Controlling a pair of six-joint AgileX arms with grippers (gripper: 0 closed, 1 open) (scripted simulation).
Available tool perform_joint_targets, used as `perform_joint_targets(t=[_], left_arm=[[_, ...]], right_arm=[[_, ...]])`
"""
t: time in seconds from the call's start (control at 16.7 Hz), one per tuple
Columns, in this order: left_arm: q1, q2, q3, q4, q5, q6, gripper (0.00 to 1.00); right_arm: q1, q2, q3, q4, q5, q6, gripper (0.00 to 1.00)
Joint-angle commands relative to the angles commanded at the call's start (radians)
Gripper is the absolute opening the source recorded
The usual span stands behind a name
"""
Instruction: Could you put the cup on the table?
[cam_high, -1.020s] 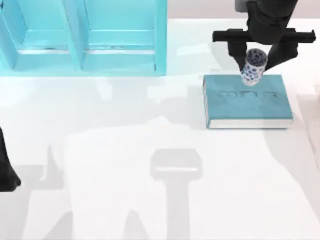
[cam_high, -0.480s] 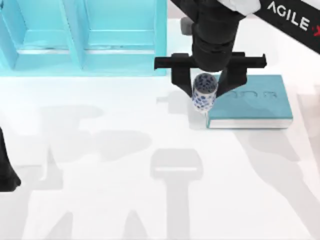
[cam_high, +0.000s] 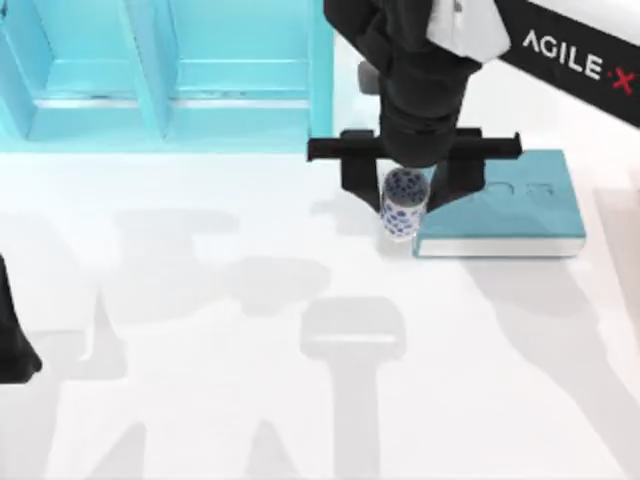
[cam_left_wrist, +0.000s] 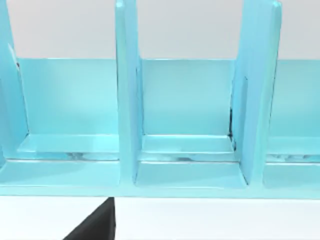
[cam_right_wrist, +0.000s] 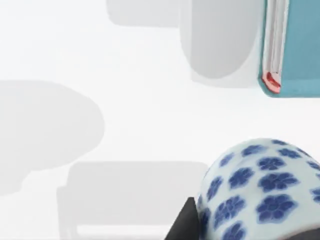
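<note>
While I watched from above, the table (cam_high: 200, 330) lay as a broad glossy white sheet across the whole scene, crossed by soft grey shadows. At its far left stood the turquoise shelf unit (cam_high: 165, 75), its upright dividers splitting it into open bays, which I saw close up in the left wrist view (cam_left_wrist: 127, 100). Toward the right side lay the teal book (cam_high: 520, 205), flat, its pale page edges facing the near side. My right arm reached in from the upper right, and the right gripper (cam_high: 404, 195) hung just off the book's left edge, its dark fingers (cam_high: 358, 180) closed against the cup (cam_high: 402, 205) on either side. The cup was a small handleless cylinder, white with dense blue flower-like speckles (cam_right_wrist: 260, 190), its open mouth turned up toward the overhead camera. It sat just beside the book's left edge, over bare tabletop; whether its base touched the surface I could not quite tell. My left arm was parked at the table's left edge, facing the shelf, and I could not tell how its gripper stood.
</note>
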Motion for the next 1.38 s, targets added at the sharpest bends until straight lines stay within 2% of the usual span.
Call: perform_joint_targets(t=[0.24,0.54,1.32,1.38], left_arm=[[0.0,0.0,0.0,0.0,0.0,0.0,1.0],[0.0,0.0,0.0,0.0,0.0,0.0,1.0],[0.0,0.0,0.0,0.0,0.0,0.0,1.0],[0.0,0.0,0.0,0.0,0.0,0.0,1.0]], right_arm=[[0.001,0.004,-0.115,0.112,0.0,-0.001,0.0],[0.001,0.004,-0.127,0.124,0.0,-0.001,0.0],[0.001,0.004,-0.127,0.124,0.0,-0.001,0.98],[0.001,0.004,-0.127,0.124,0.0,-0.001,1.0]])
